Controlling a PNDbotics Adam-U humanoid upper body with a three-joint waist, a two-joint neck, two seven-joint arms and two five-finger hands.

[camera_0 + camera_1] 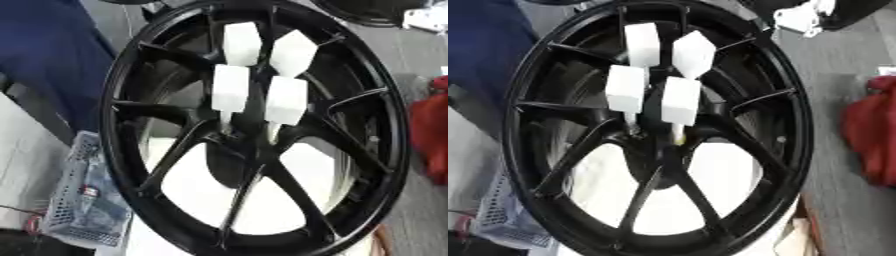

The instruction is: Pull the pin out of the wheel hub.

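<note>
A black spoked wheel hub (254, 150) fills both views, lying on a white surface that shows through its spokes. Several white block-headed pins stand in the hub's centre: two upper ones (241, 43) (292, 53) and two lower ones (231, 88) (286, 100). The lower two show thin pale stems going down into the hub near its middle (226, 122). One of my hands shows at the top right of both views.
A perforated grey basket (83, 200) with dark contents sits at the lower left beside the rim. A red cloth-like thing (870, 135) lies at the right. Dark blue fabric (44, 55) is at the upper left. Another dark round object (842, 12) sits top right.
</note>
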